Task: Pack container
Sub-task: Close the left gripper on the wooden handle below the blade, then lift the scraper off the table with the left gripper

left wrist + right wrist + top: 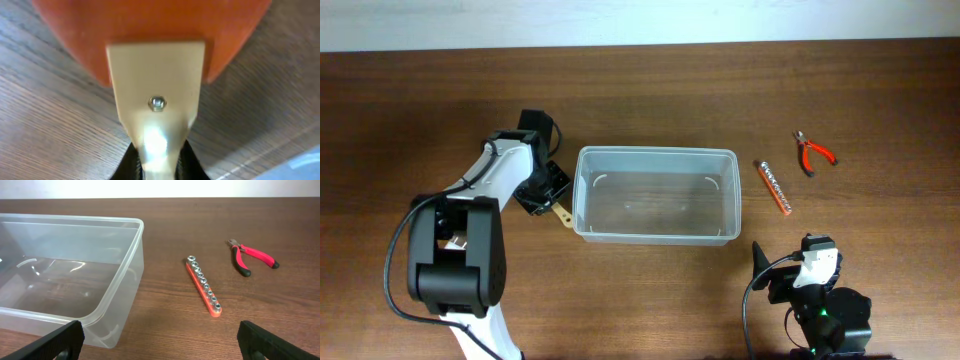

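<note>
The clear plastic container [655, 152] stands mid-table, with nothing inside; its near corner shows in the right wrist view [135, 235]. My left gripper [545, 195] is low beside the container's left wall. In the left wrist view it [156, 162] is shut on the beige handle [156, 85] of a tool with a broad orange head [150, 30], its black fingers [127, 167] pressing both sides. The handle's end [561, 213] peeks out next to the container. My right gripper [788, 268] rests open at the front right [160, 335], with nothing between its fingers.
An orange rail of metal sockets [776, 187] [204, 286] lies right of the container. Red-handled pliers [812, 152] [252, 258] lie further right and back. The rest of the wooden table [420, 100] shows bare wood.
</note>
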`<state>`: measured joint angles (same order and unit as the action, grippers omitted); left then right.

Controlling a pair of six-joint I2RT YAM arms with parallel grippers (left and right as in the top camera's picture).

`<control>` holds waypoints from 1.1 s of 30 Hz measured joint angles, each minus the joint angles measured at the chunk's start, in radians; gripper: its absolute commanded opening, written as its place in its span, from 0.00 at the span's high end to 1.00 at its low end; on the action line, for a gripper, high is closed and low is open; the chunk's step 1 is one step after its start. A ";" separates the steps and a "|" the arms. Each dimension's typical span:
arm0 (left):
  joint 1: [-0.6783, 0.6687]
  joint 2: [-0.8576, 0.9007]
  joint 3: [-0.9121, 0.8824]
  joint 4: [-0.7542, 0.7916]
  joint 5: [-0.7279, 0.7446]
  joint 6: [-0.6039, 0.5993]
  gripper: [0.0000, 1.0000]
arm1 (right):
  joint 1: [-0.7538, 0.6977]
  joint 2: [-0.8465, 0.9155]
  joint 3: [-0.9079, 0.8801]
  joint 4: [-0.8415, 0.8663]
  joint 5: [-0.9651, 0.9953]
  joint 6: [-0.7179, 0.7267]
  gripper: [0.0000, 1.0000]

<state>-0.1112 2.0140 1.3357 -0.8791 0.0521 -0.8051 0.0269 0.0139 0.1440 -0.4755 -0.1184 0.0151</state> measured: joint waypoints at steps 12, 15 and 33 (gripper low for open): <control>0.000 0.000 0.002 0.003 0.005 0.000 0.98 | 0.000 0.000 0.000 0.000 0.000 0.001 0.01; 0.000 0.000 0.002 0.003 0.005 0.000 0.98 | 0.000 0.000 0.000 0.000 0.000 0.000 0.01; 0.000 -0.005 0.001 0.002 -0.011 0.020 0.98 | 0.000 0.000 0.000 0.000 0.000 0.000 0.01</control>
<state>-0.1116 2.0087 1.3369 -0.8768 0.0410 -0.7849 0.0269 0.0139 0.1440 -0.4755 -0.1181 0.0154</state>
